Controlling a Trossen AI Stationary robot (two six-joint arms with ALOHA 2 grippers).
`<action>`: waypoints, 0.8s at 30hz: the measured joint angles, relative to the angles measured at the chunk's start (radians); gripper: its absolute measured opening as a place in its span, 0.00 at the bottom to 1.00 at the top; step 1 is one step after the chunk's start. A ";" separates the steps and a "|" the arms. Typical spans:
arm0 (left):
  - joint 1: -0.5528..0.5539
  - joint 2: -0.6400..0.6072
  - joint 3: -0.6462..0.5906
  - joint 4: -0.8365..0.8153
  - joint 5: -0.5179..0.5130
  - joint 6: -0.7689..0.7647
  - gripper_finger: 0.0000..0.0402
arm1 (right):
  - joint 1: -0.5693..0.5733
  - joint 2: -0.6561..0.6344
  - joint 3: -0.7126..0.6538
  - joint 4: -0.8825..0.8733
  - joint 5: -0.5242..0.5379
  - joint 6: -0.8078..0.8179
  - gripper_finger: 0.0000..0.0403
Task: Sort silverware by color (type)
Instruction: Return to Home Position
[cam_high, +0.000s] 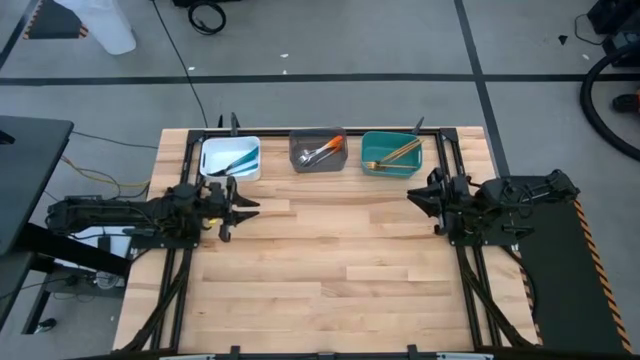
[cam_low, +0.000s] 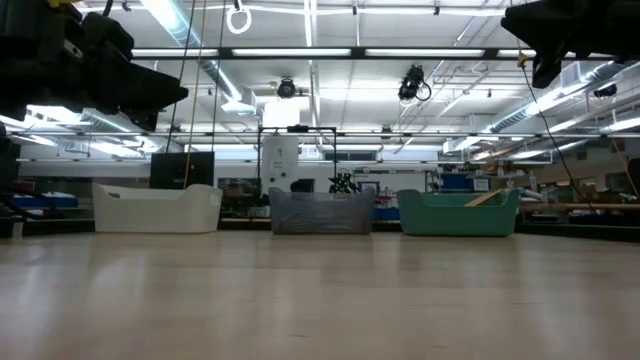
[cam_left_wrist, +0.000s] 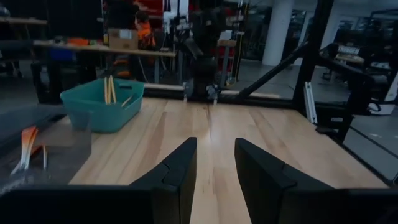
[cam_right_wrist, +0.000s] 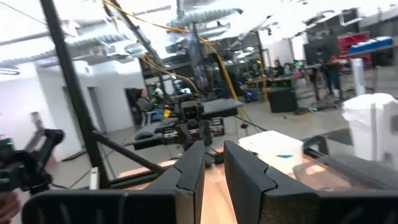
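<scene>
A: Entry one: the pieces to be sorted. Where are they?

B: In three rectangular bins in a row at the far edge of the table (cam_high: 330, 265). The blue forks (cam_high: 237, 160) lie in the white bin (cam_high: 208, 150). The orange forks (cam_high: 325, 150) lie in the grey bin (cam_high: 300, 160), handles leaning on its rim. The gold pieces (cam_high: 402, 152) lie in the teal bin (cam_high: 368, 145), several propped against its wall.

A: Entry two: the tools?

B: The left gripper (cam_left_wrist: 216, 144) is held above the table's left side, near the white bin but apart from it. Its fingers show a narrow gap and hold nothing. The right gripper (cam_right_wrist: 213, 146) is opposite, near the teal bin. Its gap is narrower and it also holds nothing. The two grippers face each other across the boards.

A: Entry three: surroundings and materials?

B: The table top is pale wood in butcher-block strips, smooth with a slight sheen. A black metal frame (cam_high: 472, 290) runs along both sides. The bins are plastic with rounded corners, and the grey one is translucent. A thin cable (cam_high: 197, 85) crosses the grey floor behind the table.
</scene>
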 joint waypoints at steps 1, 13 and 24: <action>-0.005 0.000 0.000 0.010 0.000 0.003 0.29 | 0.000 0.000 -0.006 0.014 -0.016 -0.002 0.17; -0.021 0.000 0.000 0.073 0.000 0.070 0.29 | 0.000 0.000 -0.123 0.197 -0.112 0.042 0.17; -0.022 -0.006 0.000 0.065 -0.046 0.052 0.29 | 0.000 -0.048 -0.138 0.186 -0.112 0.140 0.17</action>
